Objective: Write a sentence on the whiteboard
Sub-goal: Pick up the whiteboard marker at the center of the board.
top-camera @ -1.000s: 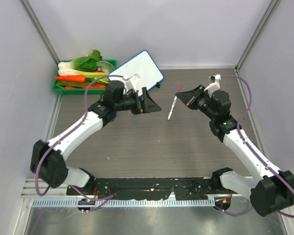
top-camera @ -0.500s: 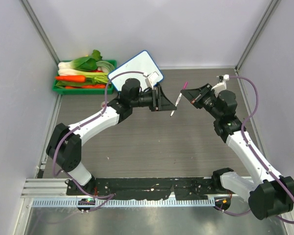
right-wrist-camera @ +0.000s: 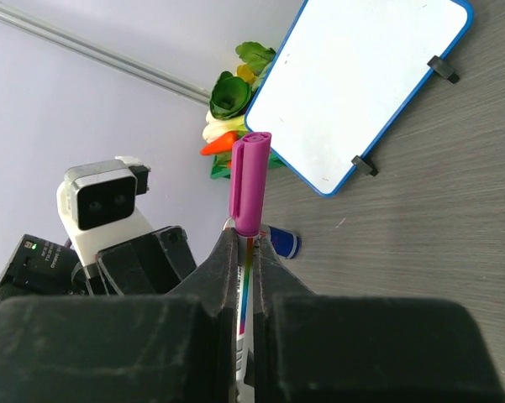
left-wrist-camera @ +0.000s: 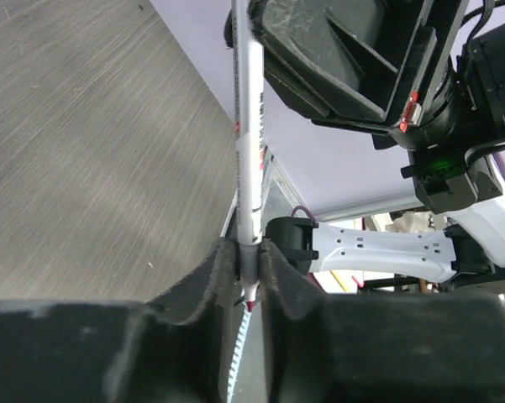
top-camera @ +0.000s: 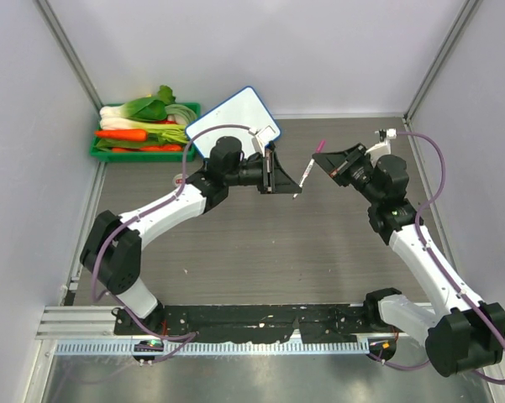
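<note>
The whiteboard (top-camera: 234, 120) lies at the back of the table, left of centre, with a blue rim. Its face (right-wrist-camera: 361, 84) is bare white and no sentence shows on it. A white marker (top-camera: 307, 172) with a pink cap (right-wrist-camera: 249, 180) hangs tilted above the table's middle. My right gripper (top-camera: 318, 158) is shut on its barrel just below the cap (right-wrist-camera: 248, 248). My left gripper (top-camera: 295, 188) is shut on the marker's other end (left-wrist-camera: 249, 269). There the grey neck sits between the pads and a reddish nib pokes past them.
A green tray of vegetables (top-camera: 147, 126) stands in the back left corner, beside the whiteboard. A small blue and red object (right-wrist-camera: 281, 243) lies on the table near the left arm. Grey walls close in the left, back and right sides.
The left arm swung right to the marker and its jaws went from wide open to shut on the marker's lower end. The right gripper lifted a little, still holding the marker.
</note>
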